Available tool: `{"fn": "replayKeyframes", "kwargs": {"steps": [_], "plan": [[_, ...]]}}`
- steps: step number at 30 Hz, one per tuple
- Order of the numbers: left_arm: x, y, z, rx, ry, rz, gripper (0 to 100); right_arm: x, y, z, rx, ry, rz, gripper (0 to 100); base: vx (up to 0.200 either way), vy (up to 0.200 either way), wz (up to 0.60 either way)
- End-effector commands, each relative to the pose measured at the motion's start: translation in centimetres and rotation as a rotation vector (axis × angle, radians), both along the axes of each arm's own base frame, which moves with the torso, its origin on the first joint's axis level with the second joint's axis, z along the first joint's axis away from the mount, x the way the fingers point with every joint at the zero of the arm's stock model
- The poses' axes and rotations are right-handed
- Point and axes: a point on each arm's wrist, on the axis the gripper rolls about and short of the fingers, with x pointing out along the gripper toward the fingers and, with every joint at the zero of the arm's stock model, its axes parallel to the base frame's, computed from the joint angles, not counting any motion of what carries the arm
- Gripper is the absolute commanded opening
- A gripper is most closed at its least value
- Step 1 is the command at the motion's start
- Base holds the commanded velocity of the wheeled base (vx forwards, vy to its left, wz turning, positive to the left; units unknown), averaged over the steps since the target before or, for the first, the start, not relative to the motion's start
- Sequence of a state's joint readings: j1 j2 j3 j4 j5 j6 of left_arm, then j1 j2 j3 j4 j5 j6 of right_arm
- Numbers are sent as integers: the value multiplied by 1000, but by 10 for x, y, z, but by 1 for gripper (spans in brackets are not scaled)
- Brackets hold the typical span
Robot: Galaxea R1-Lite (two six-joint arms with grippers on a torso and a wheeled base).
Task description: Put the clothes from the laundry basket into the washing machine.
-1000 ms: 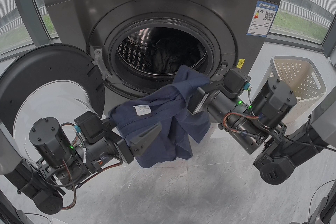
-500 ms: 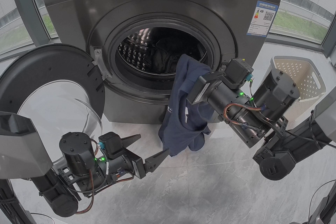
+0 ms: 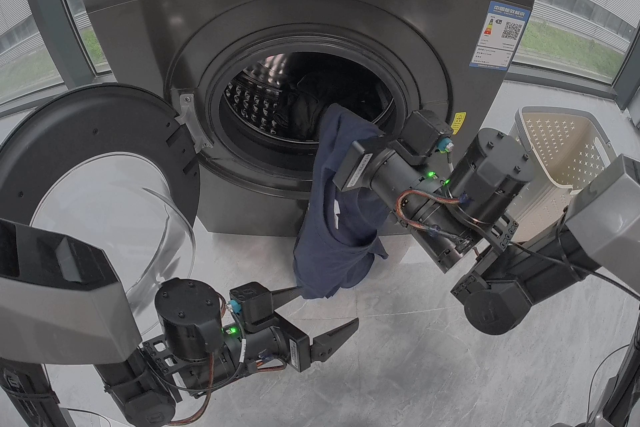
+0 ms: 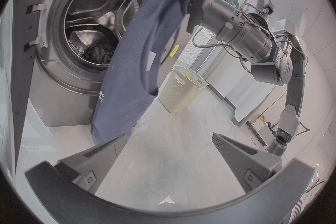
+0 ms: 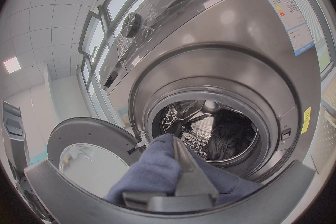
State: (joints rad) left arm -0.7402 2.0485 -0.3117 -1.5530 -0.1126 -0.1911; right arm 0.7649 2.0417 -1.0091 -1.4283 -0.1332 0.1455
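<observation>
The grey washing machine stands with its round door swung open to the left. Dark clothes lie inside the drum. My right gripper is shut on the top of a navy garment just in front of the drum's lower rim. The garment hangs down over the machine's front almost to the floor. My left gripper is open and empty, low above the floor, just below the garment's hem. The beige laundry basket stands to the right of the machine.
Pale marble floor spreads in front of the machine. The open door takes up the left side, close to my left arm. Windows run behind the machine. The basket's inside looks bare where it shows.
My left gripper stayed open, moved away from the navy garment and dropped toward the floor. The garment still hangs from my right gripper, which shifted slightly left toward the drum opening.
</observation>
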Motion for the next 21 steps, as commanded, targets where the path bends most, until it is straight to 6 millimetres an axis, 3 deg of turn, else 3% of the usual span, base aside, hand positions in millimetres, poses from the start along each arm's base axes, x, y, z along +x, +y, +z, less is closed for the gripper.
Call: {"fn": "replayKeyframes", "kwargs": {"steps": [1, 12, 13, 15, 21], "plan": [[1, -12, -8, 1, 9, -30, 100, 3, 5, -8, -11, 13, 1, 0, 0, 0, 0], [23, -34, -37, 27, 23, -14, 100, 0, 7, -8, -6, 13, 13, 0, 0, 0, 0], [38, -36, -46, 28, 16, 39, 100, -3, 8, -7, -5, 12, 17, 0, 0, 0, 0], [50, -38, -49, 17, 1, 71, 100, -4, 8, -6, -4, 11, 19, 0, 0, 0, 0], [74, -45, -56, -10, -30, 115, 100, -5, 10, -6, -4, 13, 25, 0, 0, 0, 0]]}}
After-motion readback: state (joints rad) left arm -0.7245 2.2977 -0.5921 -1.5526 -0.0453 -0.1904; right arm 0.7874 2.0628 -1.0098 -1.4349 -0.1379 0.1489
